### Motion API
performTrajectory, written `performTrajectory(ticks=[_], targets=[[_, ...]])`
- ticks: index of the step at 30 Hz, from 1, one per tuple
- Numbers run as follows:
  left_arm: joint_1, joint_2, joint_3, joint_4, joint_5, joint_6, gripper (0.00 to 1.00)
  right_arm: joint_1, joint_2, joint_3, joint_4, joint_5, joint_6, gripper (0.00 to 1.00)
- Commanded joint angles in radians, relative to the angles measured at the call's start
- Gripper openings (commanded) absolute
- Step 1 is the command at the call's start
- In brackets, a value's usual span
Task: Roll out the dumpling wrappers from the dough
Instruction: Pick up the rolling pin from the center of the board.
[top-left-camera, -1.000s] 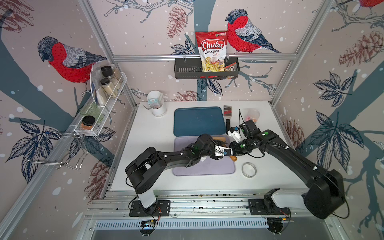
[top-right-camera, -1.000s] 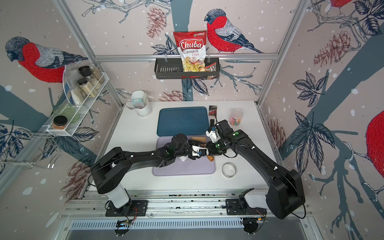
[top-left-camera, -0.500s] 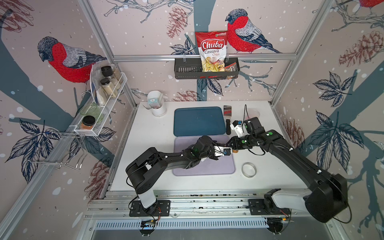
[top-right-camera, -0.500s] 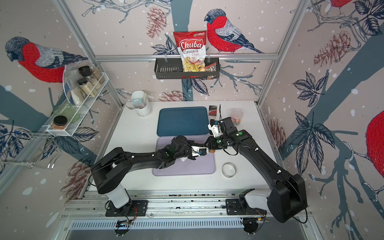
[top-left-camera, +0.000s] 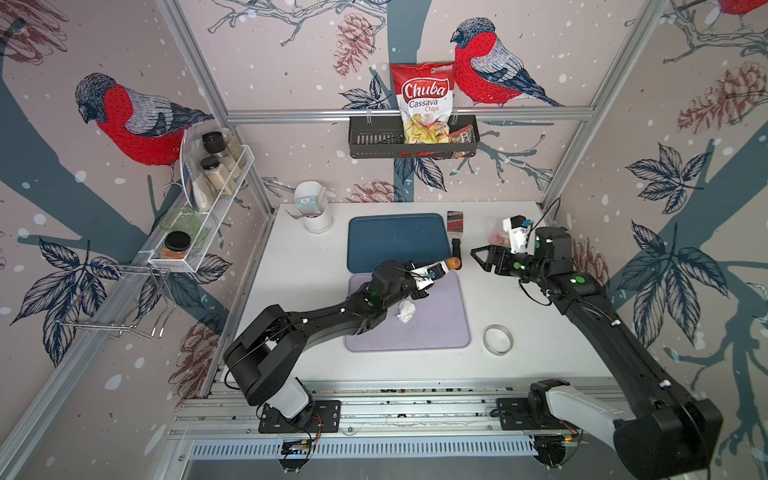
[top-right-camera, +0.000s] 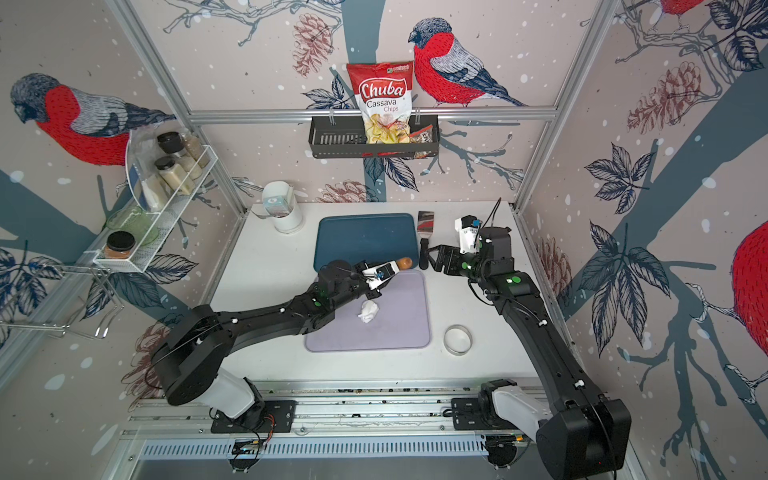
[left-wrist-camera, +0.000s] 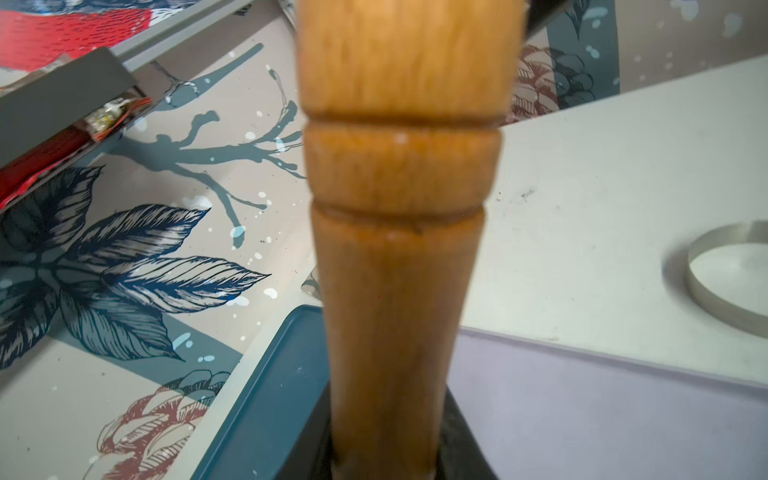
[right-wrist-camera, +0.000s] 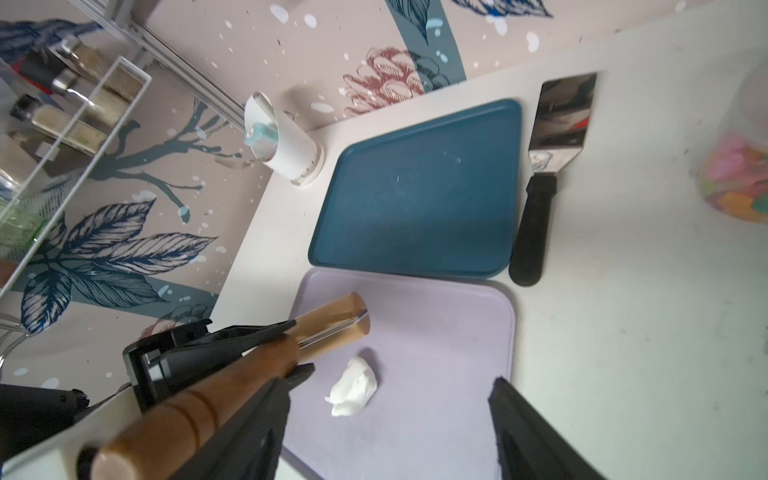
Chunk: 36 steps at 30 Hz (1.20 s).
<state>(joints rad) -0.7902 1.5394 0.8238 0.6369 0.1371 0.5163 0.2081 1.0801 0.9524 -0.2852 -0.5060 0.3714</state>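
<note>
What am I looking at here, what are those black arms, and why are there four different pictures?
These are two robot arms at a white table. Two pictures look down from two overhead cameras; the two close-ups come from cameras on the arms' wrists. A lump of white dough sits on the lilac tray, with a blue tray behind it, a spatula beside that, and a metal ring on the table. The left fingers grip a wooden rolling pin. The right fingers stand open and hold nothing.
</note>
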Motion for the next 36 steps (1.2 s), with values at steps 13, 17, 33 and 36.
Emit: performTrajectory(ticks=[13,17,33,36], targets=[[0.094,-0.098,0.019,-0.001,0.527,-0.684,0.00,0.207,-0.039,-0.184,0.582,-0.180,-0.114,0.93],[0.095,-0.063,0.065,-0.043,0.605,-0.709,0.00,0.252,0.001,-0.143,0.599,-0.261,-0.154,0.89],[0.101,-0.026,0.156,-0.223,0.610,-0.605,0.00,0.289,0.099,-0.055,0.542,-0.297,-0.191,0.12],[0.103,-0.039,0.156,-0.230,0.581,-0.594,0.22,0.289,0.098,-0.053,0.530,-0.285,-0.183,0.00]])
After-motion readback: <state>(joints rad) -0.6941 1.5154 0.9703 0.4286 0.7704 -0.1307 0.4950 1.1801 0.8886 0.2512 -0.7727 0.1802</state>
